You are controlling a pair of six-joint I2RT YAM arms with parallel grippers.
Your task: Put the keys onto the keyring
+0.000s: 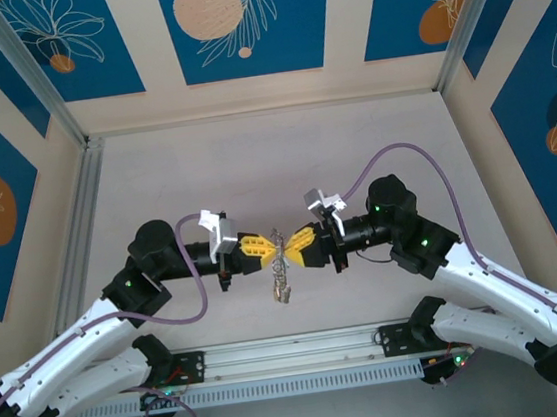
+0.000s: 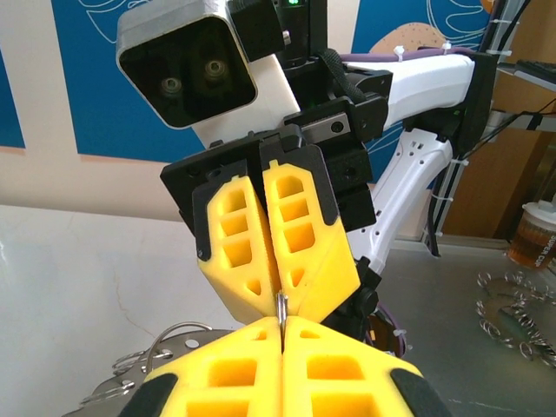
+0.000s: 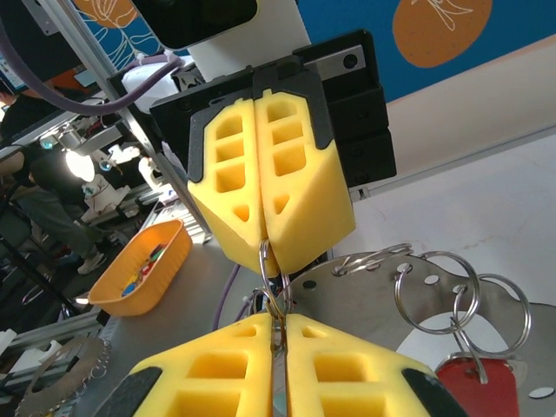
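Both grippers meet tip to tip above the table's middle. The keyring point(image 1: 282, 273) hangs between them, its silvery bits dangling below. My left gripper point(image 1: 268, 250) is shut on a thin metal ring edge point(image 2: 281, 306). In the left wrist view the keyring's grey plate point(image 2: 122, 382) shows at lower left. My right gripper point(image 3: 278, 323) is shut on a small split ring point(image 3: 274, 291) linked to the ring in the left gripper point(image 3: 265, 245). The flat grey plate point(image 3: 373, 295) with holes carries several split rings. One of the keys, red-headed point(image 3: 482, 382), hangs at its lower right.
An orange tray point(image 3: 143, 269) with small coloured pieces stands on the bench beyond the table. A second fringed ring point(image 2: 512, 313) lies on the bench near a drink cup point(image 2: 532, 234). Patterned blue walls point(image 1: 237, 22) enclose the table on three sides.
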